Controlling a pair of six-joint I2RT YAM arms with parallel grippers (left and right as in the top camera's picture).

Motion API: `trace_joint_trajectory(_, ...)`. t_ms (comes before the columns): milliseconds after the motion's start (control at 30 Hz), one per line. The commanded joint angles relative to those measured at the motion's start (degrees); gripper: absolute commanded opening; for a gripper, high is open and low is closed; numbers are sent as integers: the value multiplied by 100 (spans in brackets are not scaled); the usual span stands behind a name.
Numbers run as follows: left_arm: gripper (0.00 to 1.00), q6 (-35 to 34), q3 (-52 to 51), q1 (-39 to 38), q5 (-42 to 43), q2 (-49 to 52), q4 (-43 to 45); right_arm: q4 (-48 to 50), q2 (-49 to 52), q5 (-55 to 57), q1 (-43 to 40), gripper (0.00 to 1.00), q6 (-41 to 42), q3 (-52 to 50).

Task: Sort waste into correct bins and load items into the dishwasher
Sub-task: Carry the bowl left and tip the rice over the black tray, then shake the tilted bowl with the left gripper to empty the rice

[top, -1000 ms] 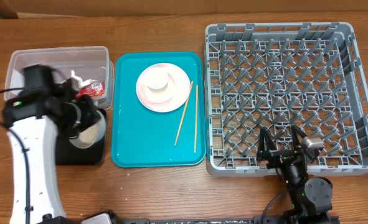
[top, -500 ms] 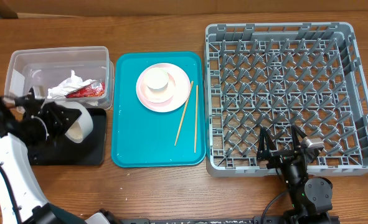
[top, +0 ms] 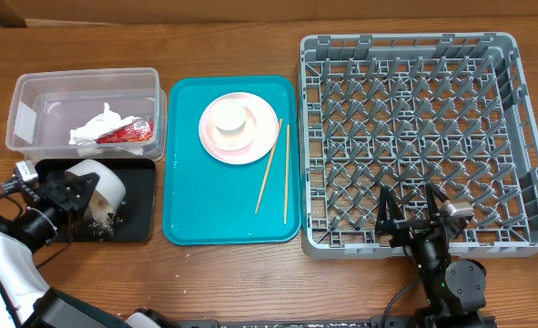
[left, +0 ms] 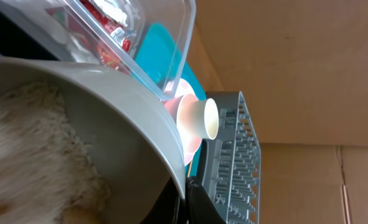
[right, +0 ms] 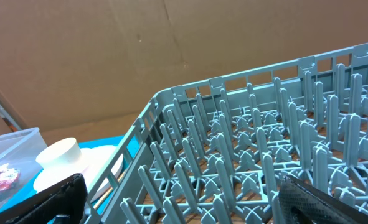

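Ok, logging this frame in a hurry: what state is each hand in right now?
Left hand: closed on the pale grey-green bowl.
Right hand: open, empty.

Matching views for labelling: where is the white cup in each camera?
Overhead: white cup on the pink plate, upper centre, on the teal tray.
Left wrist: white cup at centre, past the grey-green bowl.
Right wrist: white cup at lower left.
Shared landmark: grey dish rack, in all three views.
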Motion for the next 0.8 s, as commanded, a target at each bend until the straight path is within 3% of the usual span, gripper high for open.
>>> trace_joint_trajectory(0, 4, 227, -234, 28, 455, -46, 227, 44, -50, -13, -22, 100, -22, -59)
trace_joint_trajectory(267, 4, 238, -293, 28, 509, 133, 396, 44, -50, -13, -22, 100, -22, -59)
trace_joint_trajectory(567, 4, 251, -293, 28, 1456, 136, 448, 44, -50, -13, -22, 100, -22, -59)
trace_joint_trajectory(767, 4, 249, -293, 28, 1344, 136, 444, 44, -50, -13, -22, 100, -22, -59)
